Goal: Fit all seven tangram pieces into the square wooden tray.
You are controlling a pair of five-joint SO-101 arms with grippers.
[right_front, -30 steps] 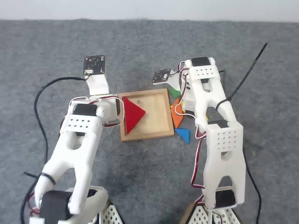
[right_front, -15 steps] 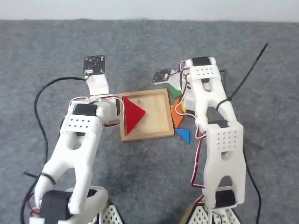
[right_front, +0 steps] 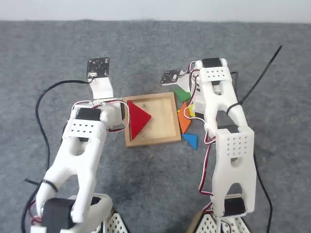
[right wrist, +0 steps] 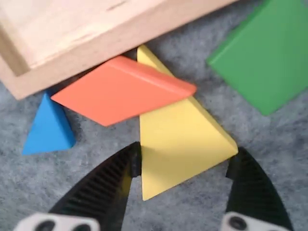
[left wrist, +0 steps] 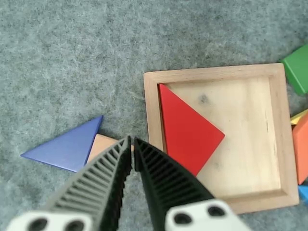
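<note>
Tray: the square wooden tray (right_front: 150, 141) lies on the grey carpet (right_front: 146, 53) between the 2 arms.
In the tray: 1 piece, a red triangle (right_front: 137, 119), flat with its long side along the wall nearest the left arm.
Left claw: the left gripper (left wrist: 131, 143) hangs just outside that wall, its fingers pressed together with nothing between them.
Beside the left claw: the left wrist view shows a dark blue triangle (left wrist: 67, 147) on the carpet, lying partly over a tan piece (left wrist: 103, 145); in the high view the left arm covers that spot.
Right claw: the right gripper (right wrist: 185, 161) is spread, with 1 finger on each side of the yellow triangle (right wrist: 178, 144); contact cannot be judged.
Right-side cluster: an orange parallelogram (right wrist: 120, 91) lies over 1 corner of the yellow triangle and against the tray's outer wall.
Other loose pieces: a light blue triangle (right wrist: 48, 130) sits near the tray's corner, and a green piece (right wrist: 269, 62) lies near the yellow triangle.
</note>
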